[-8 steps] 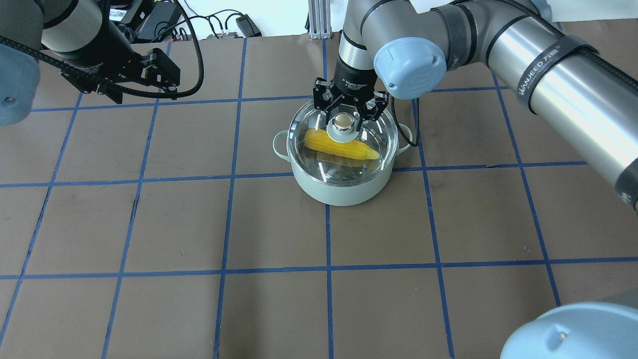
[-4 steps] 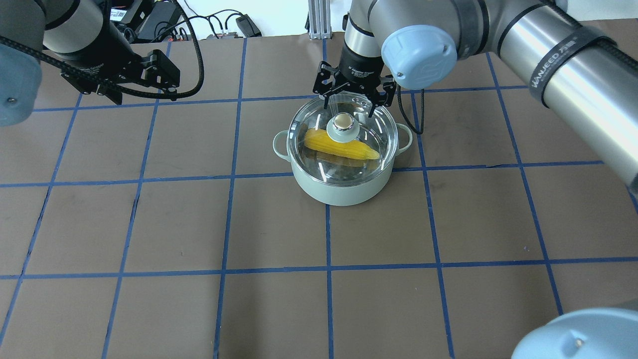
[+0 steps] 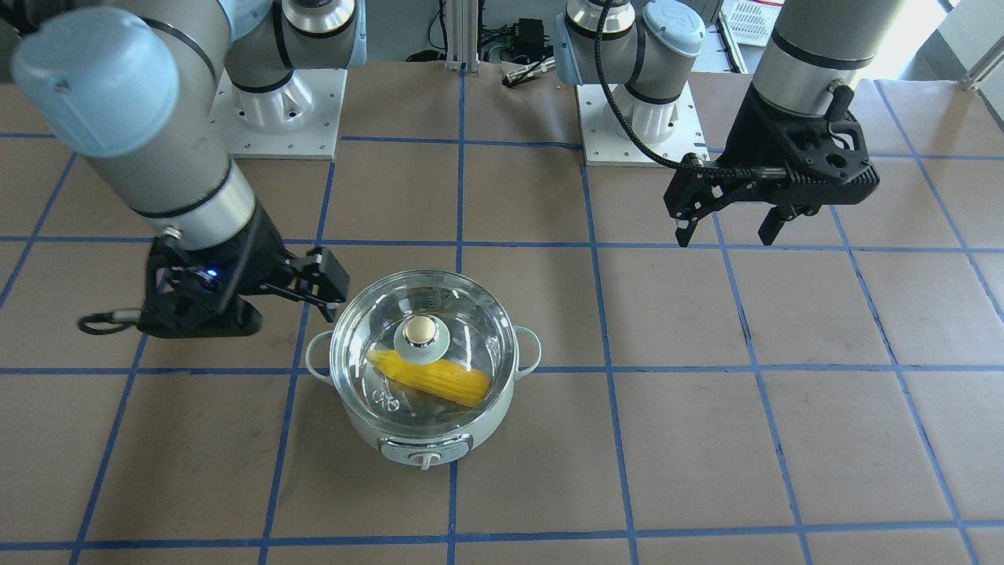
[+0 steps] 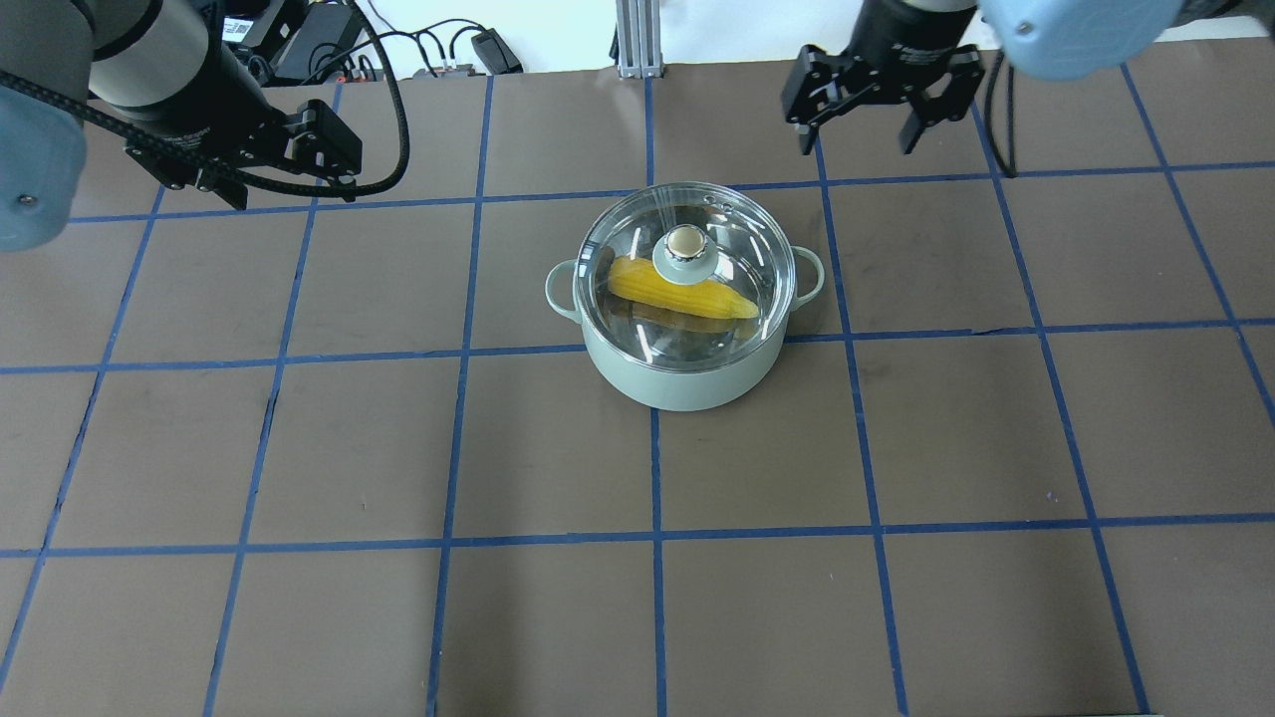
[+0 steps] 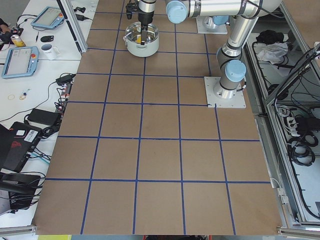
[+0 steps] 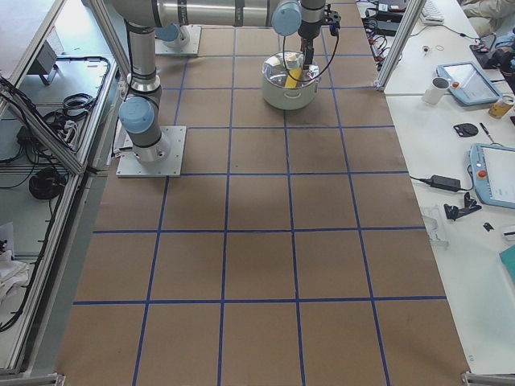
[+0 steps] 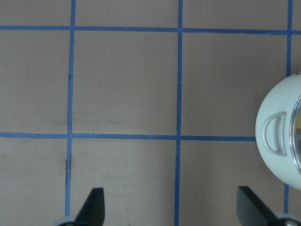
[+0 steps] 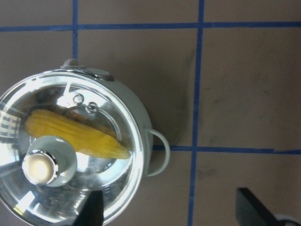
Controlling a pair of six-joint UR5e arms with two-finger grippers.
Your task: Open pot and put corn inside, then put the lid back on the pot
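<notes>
The pale mint-green pot stands near the table's middle, its dial facing away from the robot. The clear glass lid sits on it, with the beige knob upright. The yellow corn lies inside under the glass. My right gripper is open and empty, raised behind and to the right of the pot. In the right wrist view the lid, the corn and the gripper all show. My left gripper is open and empty, hovering well off to the pot's side; its wrist view shows only one side of the pot.
The brown table carries a blue tape grid. Cables and power bricks and an aluminium post sit along the back edge. The two arm bases are bolted at the robot's side.
My right gripper has risen off the lid knob and drawn back and to the right, away from the pot. The lid stays on the pot. The left arm has not moved.
</notes>
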